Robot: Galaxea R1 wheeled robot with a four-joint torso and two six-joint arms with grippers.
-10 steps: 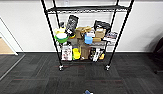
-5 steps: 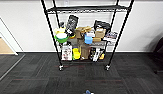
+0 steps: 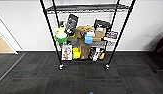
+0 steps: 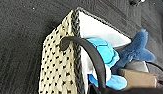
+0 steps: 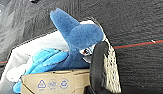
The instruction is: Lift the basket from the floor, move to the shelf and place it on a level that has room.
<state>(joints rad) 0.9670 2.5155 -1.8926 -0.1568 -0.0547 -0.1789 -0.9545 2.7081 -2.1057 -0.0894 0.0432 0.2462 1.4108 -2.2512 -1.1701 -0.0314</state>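
now | basket (image 4: 59, 65) upright, above floor (image 4: 19, 37) | shelf (image 3: 84, 37) ahead | end effector grip: cannot tell

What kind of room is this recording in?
Likely an office or storeroom corner: dark grey carpet tiles, a plain white wall, and a tall black-posted wire rack on small wheels with its lower tiers crammed with boxes and packets.

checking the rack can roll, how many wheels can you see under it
2: one wheel under the front left post and one wheel under the front right post of the shelf, both on the carpet. Any rear wheels may be hidden behind the boxes.
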